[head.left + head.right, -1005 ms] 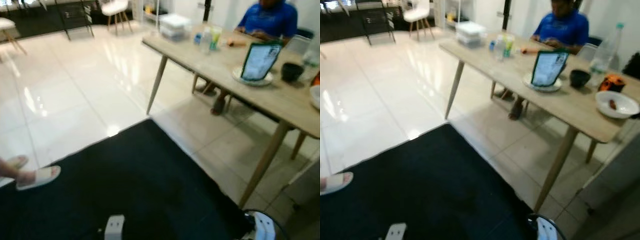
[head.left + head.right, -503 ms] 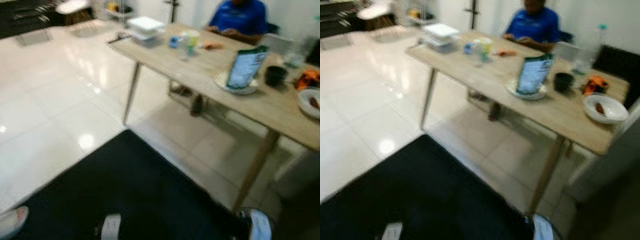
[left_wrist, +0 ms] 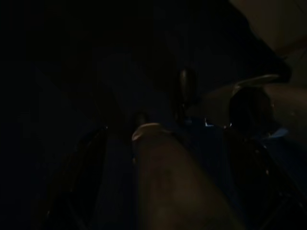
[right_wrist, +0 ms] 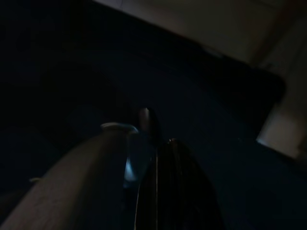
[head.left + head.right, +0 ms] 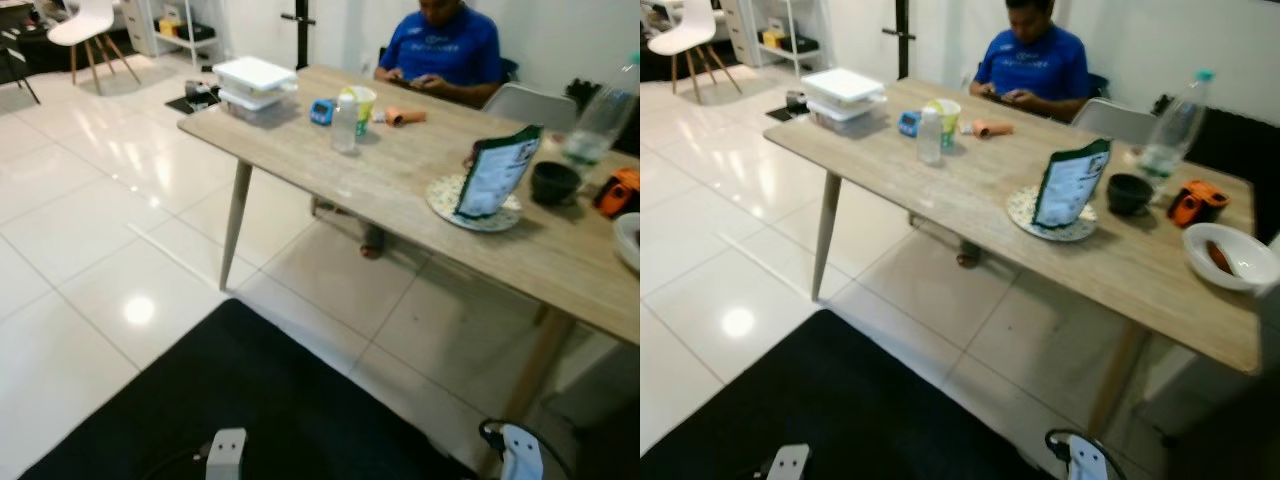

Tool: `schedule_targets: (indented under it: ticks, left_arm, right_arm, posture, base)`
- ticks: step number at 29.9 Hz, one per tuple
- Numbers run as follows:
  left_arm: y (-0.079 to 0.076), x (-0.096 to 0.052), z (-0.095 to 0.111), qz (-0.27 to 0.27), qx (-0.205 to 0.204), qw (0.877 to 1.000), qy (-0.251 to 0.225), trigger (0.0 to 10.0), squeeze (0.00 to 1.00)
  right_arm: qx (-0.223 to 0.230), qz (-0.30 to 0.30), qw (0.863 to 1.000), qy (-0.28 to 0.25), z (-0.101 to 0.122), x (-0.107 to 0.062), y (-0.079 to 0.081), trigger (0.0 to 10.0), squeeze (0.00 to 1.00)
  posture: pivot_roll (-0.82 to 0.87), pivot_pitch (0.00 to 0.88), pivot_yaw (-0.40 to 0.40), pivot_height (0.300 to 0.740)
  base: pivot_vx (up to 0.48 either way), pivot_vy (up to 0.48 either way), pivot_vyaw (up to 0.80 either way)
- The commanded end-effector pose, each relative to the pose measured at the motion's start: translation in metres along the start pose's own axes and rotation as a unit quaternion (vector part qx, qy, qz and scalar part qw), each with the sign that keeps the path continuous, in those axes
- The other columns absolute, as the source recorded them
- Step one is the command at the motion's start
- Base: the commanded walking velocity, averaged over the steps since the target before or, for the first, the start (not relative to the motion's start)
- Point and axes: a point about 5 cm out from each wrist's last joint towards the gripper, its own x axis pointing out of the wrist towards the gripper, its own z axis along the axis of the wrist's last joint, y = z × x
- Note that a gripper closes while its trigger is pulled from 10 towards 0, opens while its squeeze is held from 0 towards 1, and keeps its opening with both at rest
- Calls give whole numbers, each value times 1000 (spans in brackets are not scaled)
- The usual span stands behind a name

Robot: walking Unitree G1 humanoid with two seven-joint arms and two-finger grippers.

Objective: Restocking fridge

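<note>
Two arms: the left arm and right arm are hanging low over the black mat, doing no work.
Jaws: both wrist views are lying in deep shade, so whether the left gripper or the right gripper has its jaws apart or together cannot be told.
Change: the head camera has been swinging round towards the tabletop, which is now sitting sharper and more central; the things on it are not moving.
Meaning: the robot is probably still walking and orienting itself, with no restocking grasp begun.
Fridge: its place cannot be told from these pictures.
Tabletop load: stacked white containers, a small clear bottle, a green pouch standing on a patterned plate, a dark cup and a tall water bottle.
Person: someone in a blue shirt is sitting at the far side.
View difference: the right eye is taking in the whole white bowl, which the left eye is cutting at its edge; the wrist views are adding the gripper fingers and large pale, rounded shapes over dark mat, and a strip of pale floor.
</note>
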Motion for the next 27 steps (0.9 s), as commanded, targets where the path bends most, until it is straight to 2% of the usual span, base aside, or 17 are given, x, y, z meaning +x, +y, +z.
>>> schedule_targets:
  ticks: [1,8,11,27]
  left_arm:
    - [-1,0,-6,-1,-2,1000,8,10000,0]
    - [-1,0,-6,3,-1,1000,11,10000,0]
    - [1,0,-6,16,-5,1000,11,10000,0]
    - [0,0,-3,14,-2,1000,6,10000,0]
  right_arm:
    - [-7,-4,1000,-5,3,-1,-4,10000,0]
    - [-8,-3,1000,-5,3,-1,-4,10000,0]
    - [-8,-3,1000,-5,3,-1,-4,10000,0]
    - [-10,9,1000,5,0,-1,-1,10000,0]
  posture:
    - [-87,46,-40,740]
    - [-87,46,-41,740]
    - [-88,48,-41,740]
    - [-91,54,-34,740]
  base:
    - [454,0,0]
    - [451,0,0]
    - [0,0,0]
    - [0,0,-768]
